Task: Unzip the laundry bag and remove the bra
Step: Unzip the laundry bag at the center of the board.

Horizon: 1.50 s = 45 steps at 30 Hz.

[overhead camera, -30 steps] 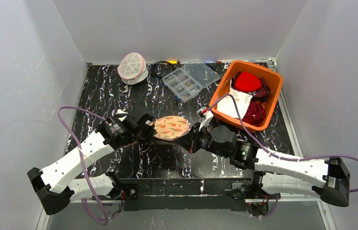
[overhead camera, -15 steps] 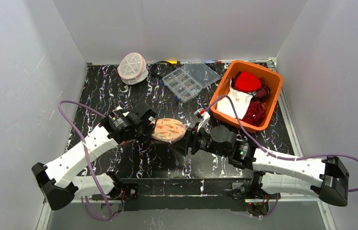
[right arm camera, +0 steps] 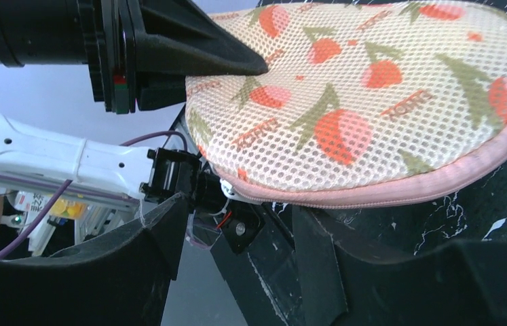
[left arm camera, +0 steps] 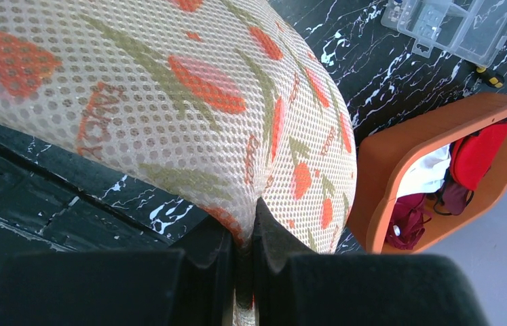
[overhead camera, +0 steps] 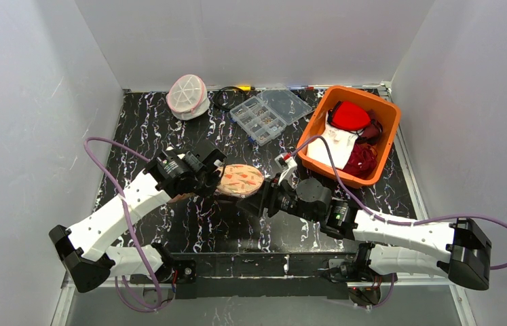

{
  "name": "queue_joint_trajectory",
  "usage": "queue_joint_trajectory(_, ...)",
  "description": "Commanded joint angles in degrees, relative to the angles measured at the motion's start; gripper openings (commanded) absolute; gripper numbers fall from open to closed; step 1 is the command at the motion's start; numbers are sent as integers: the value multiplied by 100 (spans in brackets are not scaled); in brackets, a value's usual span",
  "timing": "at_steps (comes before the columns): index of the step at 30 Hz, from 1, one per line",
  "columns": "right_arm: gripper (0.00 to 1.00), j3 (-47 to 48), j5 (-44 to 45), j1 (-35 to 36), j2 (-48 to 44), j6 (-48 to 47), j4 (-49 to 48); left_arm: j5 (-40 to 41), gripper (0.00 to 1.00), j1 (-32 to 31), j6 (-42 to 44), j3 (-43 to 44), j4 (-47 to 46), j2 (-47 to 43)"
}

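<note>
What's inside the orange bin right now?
A red padded piece, a white cloth and dark red garments lie in the orange bin. Whatever sits beneath them is covered.

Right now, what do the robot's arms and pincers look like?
The left arm and the right arm have smooth white shells joined by chunky round black joints, with black caps at the elbows. A thin purple cable loops along each one. The left pincer and the right pincer are black, each with two flat, wedge-shaped fingers.
</note>
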State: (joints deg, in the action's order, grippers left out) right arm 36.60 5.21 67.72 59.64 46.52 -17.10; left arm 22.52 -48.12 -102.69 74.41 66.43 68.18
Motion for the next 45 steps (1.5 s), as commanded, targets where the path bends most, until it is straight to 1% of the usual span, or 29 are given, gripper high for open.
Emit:
queue_joint_trajectory(1,66,-47,411,-8,-140,-94,-388,349,0,-9,-66,142,225,-109)
queue_joint_trajectory(3,64,5,349,-10,-91,-128,-386,349,0,-8,-66,135,228,-105)
queue_joint_trajectory(5,61,27,298,-6,-30,-127,-426,341,0,-12,-62,136,229,-104)
queue_joint_trajectory(13,41,2,270,-6,-18,-100,-517,336,0,-13,-55,117,229,-118)
queue_joint_trajectory(23,31,-21,287,-10,-9,-88,-519,316,0,-11,-58,108,227,-95)
queue_joint_trajectory(32,18,-39,319,-10,-45,-95,-451,323,0,-14,-57,89,228,-107)
queue_joint_trajectory(35,10,-71,339,-5,-81,-99,-415,323,0,-16,-57,59,229,-112)
queue_joint_trajectory(38,5,-99,361,-13,-137,-100,-382,338,0,-17,-58,21,221,-131)
queue_joint_trajectory(41,6,-103,359,-12,-180,-116,-352,362,0,-19,-58,4,223,-160)
queue_joint_trajectory(43,17,-116,347,-10,-197,-98,-342,382,0,-18,-53,11,230,-165)
queue_joint_trajectory(45,34,-133,317,-5,-207,-100,-358,397,0,-18,-43,40,229,-167)
